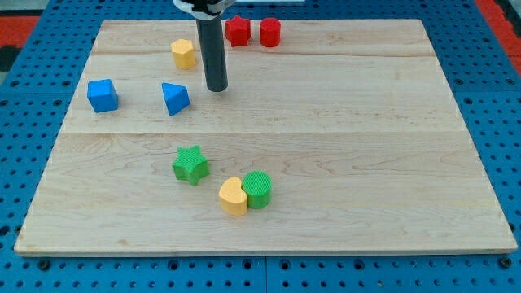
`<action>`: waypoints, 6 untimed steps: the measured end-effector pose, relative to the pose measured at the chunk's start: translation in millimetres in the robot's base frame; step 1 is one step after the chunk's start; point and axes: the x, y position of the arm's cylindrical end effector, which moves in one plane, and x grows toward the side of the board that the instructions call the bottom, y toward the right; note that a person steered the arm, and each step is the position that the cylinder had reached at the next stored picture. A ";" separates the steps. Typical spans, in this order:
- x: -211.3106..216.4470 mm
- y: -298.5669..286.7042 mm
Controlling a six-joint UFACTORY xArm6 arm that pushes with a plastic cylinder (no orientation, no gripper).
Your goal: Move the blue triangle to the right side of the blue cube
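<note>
The blue triangle (175, 98) lies on the wooden board at the view's upper left. The blue cube (102, 94) sits to its left, with a gap between them. My tip (216, 87) is the lower end of the dark rod, standing just right of the blue triangle and a little above it in the view, not touching it.
A yellow block (184, 54) lies left of the rod. A red star-like block (237, 31) and a red cylinder (270, 32) sit at the top edge. A green star (190, 164), a yellow heart (233, 196) and a green cylinder (258, 190) lie lower down. The board (366, 146) rests on a blue pegboard.
</note>
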 end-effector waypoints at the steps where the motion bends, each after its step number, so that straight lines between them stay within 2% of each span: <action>1: 8.0 -22.2; 2: 21.1 -32.3; 3: 25.6 -80.5; 4: 28.4 -90.6; 5: 49.8 -70.2; 6: 60.4 -98.6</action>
